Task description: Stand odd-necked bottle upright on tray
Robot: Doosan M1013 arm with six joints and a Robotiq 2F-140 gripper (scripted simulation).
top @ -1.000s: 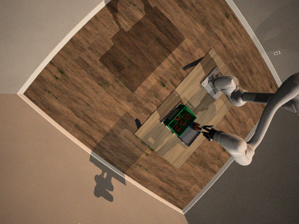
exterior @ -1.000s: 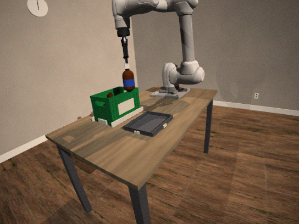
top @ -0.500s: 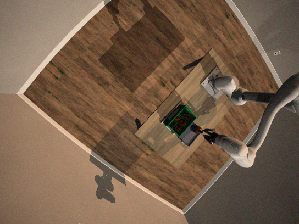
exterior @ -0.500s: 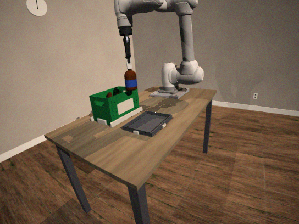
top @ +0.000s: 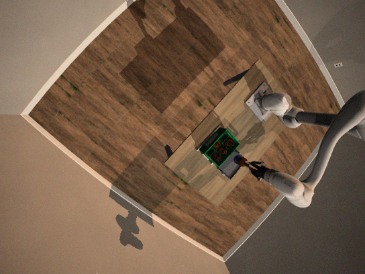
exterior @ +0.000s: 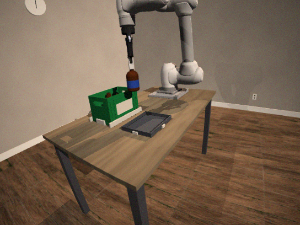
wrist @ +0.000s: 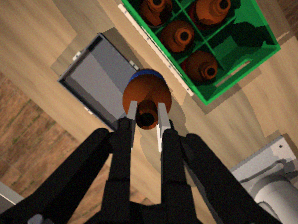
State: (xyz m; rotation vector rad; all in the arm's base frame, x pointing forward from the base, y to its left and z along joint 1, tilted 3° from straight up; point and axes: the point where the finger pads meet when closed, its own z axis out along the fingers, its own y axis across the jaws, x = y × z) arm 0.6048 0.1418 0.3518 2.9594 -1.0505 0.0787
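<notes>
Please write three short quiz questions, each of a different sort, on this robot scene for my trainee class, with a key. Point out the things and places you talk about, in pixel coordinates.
1. True or false: the end effector (top: 252,164) (exterior: 131,64) (wrist: 147,112) grips a bottle (top: 240,160) (exterior: 132,80) (wrist: 147,92) by its neck.

2. Multiple choice: how many bottles stand in the green crate (top: 213,160) (exterior: 100,111) (wrist: 243,86)?
A. two
B. four
C. six

3. Fill in the missing word: the band around the held bottle's body is ____.

Key: 1. true; 2. B; 3. blue
</notes>
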